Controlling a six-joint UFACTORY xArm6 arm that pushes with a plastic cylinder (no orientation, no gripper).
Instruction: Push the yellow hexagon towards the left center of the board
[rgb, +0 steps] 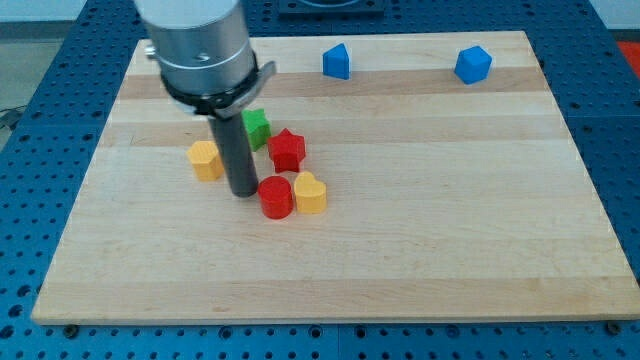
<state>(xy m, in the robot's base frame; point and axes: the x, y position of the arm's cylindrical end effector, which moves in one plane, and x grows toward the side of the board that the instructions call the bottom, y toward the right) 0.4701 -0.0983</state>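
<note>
The yellow hexagon lies on the wooden board left of centre. My tip touches down just right of it and a little lower, with a small gap between them. The dark rod rises to the arm's grey housing at the view's top left. A red cylinder sits right beside my tip on its right.
A yellow heart-shaped block touches the red cylinder's right side. A red star and a green block, partly behind the rod, lie above them. Two blue blocks sit near the board's top edge.
</note>
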